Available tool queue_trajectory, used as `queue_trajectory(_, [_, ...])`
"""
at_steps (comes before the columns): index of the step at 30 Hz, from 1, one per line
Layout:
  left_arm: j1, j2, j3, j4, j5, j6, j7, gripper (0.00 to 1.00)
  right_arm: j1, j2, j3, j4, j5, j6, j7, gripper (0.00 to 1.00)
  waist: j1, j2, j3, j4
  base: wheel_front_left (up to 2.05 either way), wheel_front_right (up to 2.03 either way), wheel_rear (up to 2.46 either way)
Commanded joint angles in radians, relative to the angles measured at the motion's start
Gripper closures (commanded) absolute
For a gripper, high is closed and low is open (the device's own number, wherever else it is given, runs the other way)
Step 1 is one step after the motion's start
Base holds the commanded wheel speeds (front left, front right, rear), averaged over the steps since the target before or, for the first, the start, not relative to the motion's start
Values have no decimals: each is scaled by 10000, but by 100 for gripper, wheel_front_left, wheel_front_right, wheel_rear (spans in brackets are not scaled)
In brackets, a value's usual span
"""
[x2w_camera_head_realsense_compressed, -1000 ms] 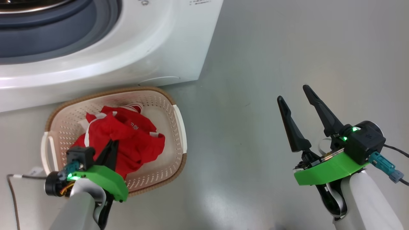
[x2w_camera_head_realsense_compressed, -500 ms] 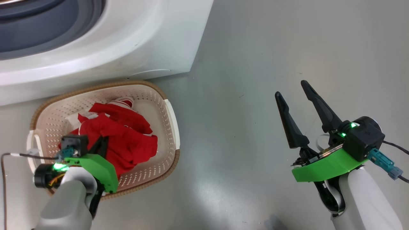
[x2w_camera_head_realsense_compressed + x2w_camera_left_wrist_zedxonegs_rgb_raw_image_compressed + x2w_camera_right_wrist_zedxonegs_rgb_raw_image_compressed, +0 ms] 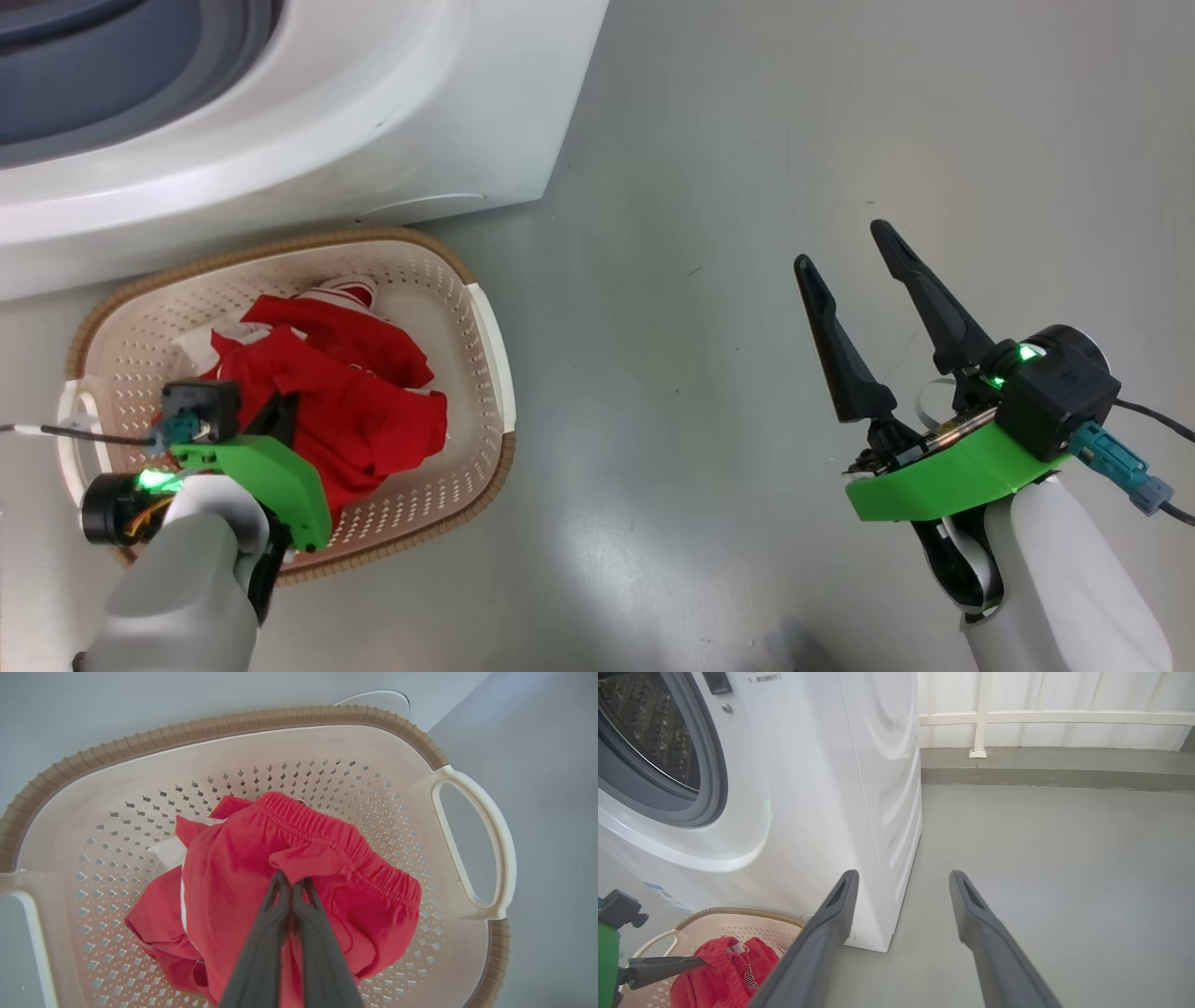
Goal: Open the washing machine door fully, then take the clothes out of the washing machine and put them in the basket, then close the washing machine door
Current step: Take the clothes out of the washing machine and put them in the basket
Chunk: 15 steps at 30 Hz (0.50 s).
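The cream basket (image 3: 485, 345) with a brown rim sits on the floor against the white washing machine (image 3: 401, 103). The red clothes (image 3: 364, 392) lie bunched inside it. My left gripper (image 3: 283, 411) reaches down into the basket. In the left wrist view its fingers (image 3: 280, 914) are pressed together, and the left gripper (image 3: 293, 883) pinches a fold of the clothes (image 3: 233, 868) near the elastic waistband, inside the basket (image 3: 233, 723). My right gripper (image 3: 843, 247) hangs open over bare floor to the right. The washing machine door is out of view.
The right wrist view looks past the open right gripper (image 3: 903, 875) at the washing machine (image 3: 808, 788), its grey gasket and steel drum (image 3: 644, 732), and the basket (image 3: 738, 914). A white railing (image 3: 1041, 717) runs along the far wall. Grey floor (image 3: 700, 187) stretches right of the machine.
The head camera has turned, so machine and basket sit further left in the picture. My left gripper stays shut on the clothes in the basket. The right gripper stays open.
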Motion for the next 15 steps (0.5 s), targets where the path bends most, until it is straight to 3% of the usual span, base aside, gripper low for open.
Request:
queue_trajectory(1, [-65, 281, 84, 2, -163, -30, -84, 0, 66, 56, 202, -222, 10, 16, -48, 0, 0, 0, -17, 12, 0, 0, 0])
queue_trajectory(15, [289, 614, 123, -1218, -849, -30, -84, 0, 182, -9, 88, -128, 17, 16, -48, 0, 0, 0, -429, 236, 0, 0, 0])
